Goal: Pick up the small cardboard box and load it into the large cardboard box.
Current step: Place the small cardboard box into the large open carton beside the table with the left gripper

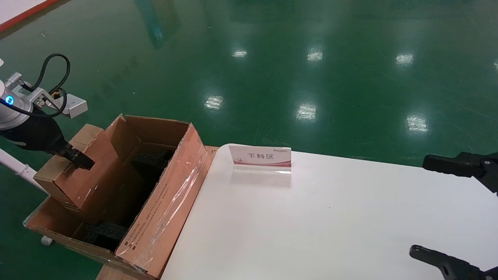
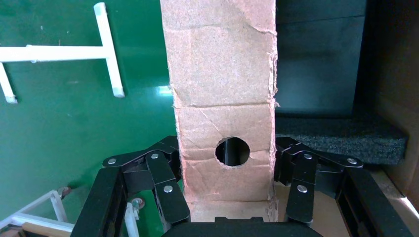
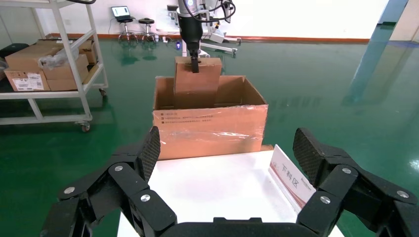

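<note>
The small cardboard box (image 1: 83, 171) is a plain orange-brown carton. It stands tilted on edge, with its lower part inside the large cardboard box (image 1: 171, 186), along the wall far from the table. My left gripper (image 1: 76, 157) is shut on its upper edge. In the left wrist view the fingers (image 2: 170, 192) press both sides of the carton (image 2: 225, 98) beside its round hole. Black foam (image 2: 341, 140) lies inside the large box. My right gripper (image 1: 419, 204) is open and empty over the table's right side. The right wrist view shows the large taped box (image 3: 210, 131) with the small box (image 3: 197, 84) rising from it.
The white table (image 1: 330, 225) stands next to the large box and bears a small sign (image 1: 260, 157) near its far edge. A white frame (image 2: 106, 49) lies on the green floor beside the large box. A shelf cart with cartons (image 3: 49, 64) stands farther off.
</note>
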You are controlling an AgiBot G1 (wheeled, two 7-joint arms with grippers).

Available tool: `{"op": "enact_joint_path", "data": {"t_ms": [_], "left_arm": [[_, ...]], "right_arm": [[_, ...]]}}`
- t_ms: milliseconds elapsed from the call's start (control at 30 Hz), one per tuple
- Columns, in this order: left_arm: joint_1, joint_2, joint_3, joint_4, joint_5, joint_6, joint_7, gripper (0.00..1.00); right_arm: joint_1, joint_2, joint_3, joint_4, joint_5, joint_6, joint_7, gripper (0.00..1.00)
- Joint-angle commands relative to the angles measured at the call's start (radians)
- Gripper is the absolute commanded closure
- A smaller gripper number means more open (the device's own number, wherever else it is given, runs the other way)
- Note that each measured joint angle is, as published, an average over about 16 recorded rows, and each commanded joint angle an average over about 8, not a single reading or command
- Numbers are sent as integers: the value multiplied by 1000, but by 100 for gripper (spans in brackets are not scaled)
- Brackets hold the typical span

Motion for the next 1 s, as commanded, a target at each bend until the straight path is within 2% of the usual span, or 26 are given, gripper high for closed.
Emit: {"op": "enact_joint_path", "data": {"t_ms": [33, 1000], "left_arm": [[7, -2, 1, -6, 2, -7, -12, 100], [94, -39, 12, -118, 37, -133, -144, 100]], "right_arm": [[0, 0, 0, 0, 0, 0, 0, 0], [0, 1, -2, 0, 1, 1, -1, 0]]}}
